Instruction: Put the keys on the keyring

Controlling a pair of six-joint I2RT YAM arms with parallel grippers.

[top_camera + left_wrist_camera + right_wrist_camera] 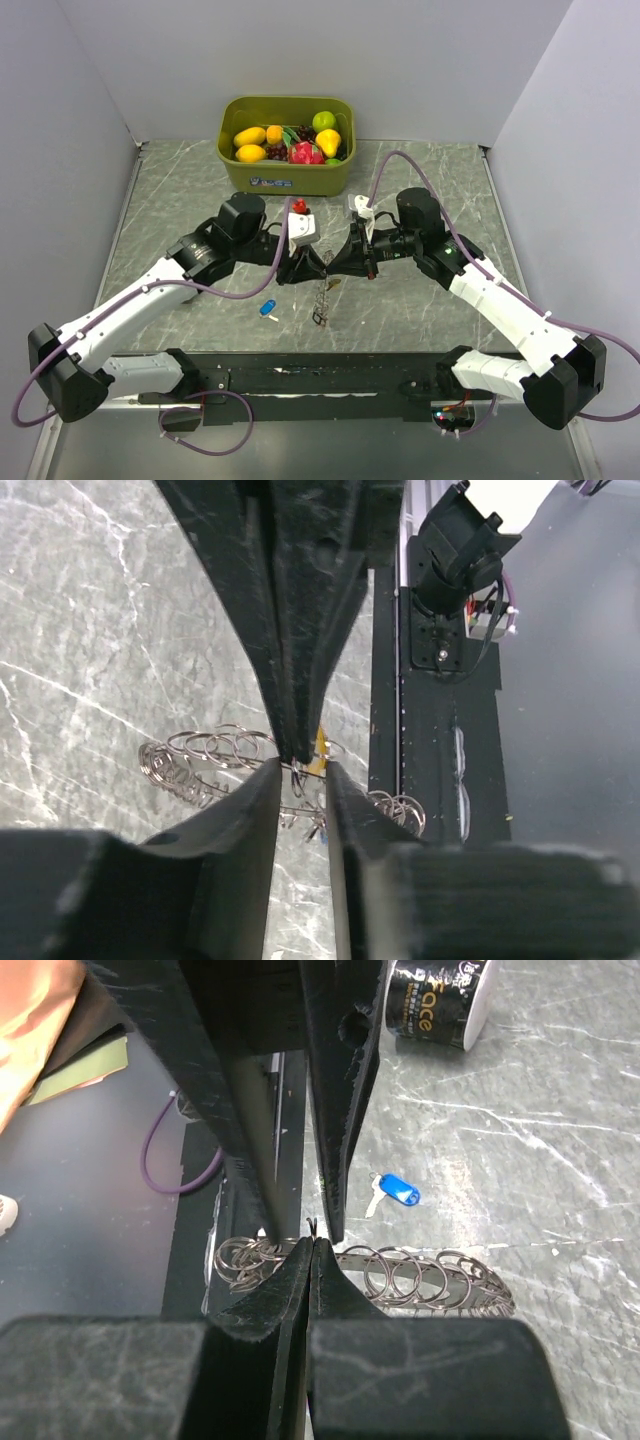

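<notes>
Right wrist view: the right gripper [312,1252] has its fingers pressed together on the keyring [400,1275], a chain of linked silver rings stretched crosswise to the fingers. From above, the loop droops from the meeting tips, its long axis running far to near. The left gripper [300,780] faces it tip to tip, its fingers a narrow gap apart. A blue key [267,308] lies on the table [180,200], near the loop's left. The table is grey and marble-veined, with pale walls [330,50] on three sides and a green bin [285,178] of toy fruit [290,140] at the far edge.
</notes>
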